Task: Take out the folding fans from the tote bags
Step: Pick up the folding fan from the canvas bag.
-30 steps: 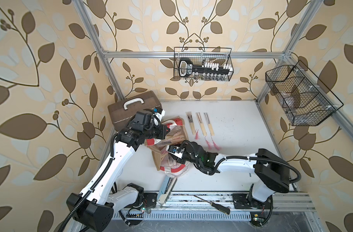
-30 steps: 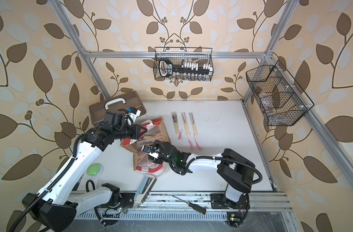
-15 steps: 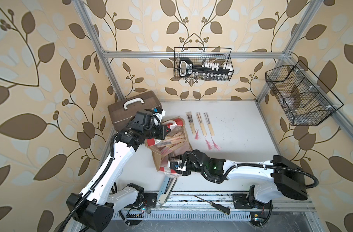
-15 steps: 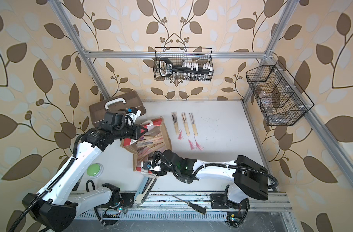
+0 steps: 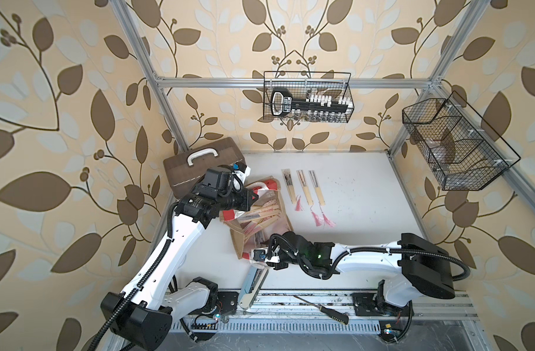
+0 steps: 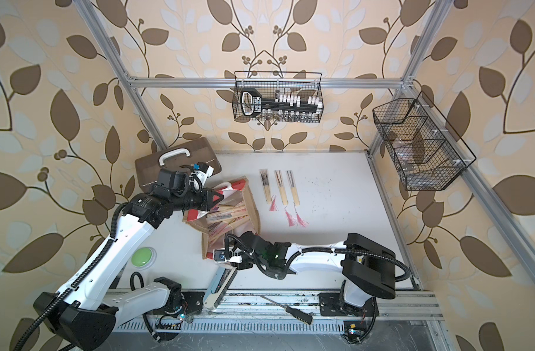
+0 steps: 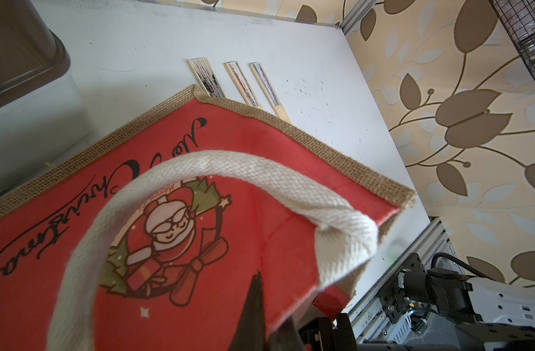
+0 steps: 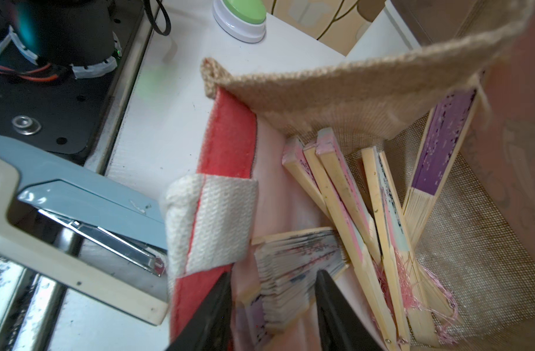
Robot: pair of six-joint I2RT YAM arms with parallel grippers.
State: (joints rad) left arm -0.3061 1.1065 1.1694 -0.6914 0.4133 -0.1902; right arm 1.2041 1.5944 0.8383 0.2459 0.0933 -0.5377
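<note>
Right fingers [image 8: 211,310] are part open and empty over the fans in the tote bag; left fingers [image 7: 254,307] pinch tote bag [image 7: 229,146].

Three walls in beige wallpaper [image 5: 62,121], brown leaf-and-vine print. Aluminium frame rail [image 5: 214,81] along back wall. White tabletop [image 5: 360,188], dark specks. Grey mottled floor [image 5: 290,343] past front edge. Light even.

Right gripper [image 8: 274,273] fingers cut off by picture edge. Left wrist view: bag [image 7: 245,136] hides three fans' [image 7: 242,82] lower ends. Wire basket [image 5: 461,142] contents too blurry.
</note>
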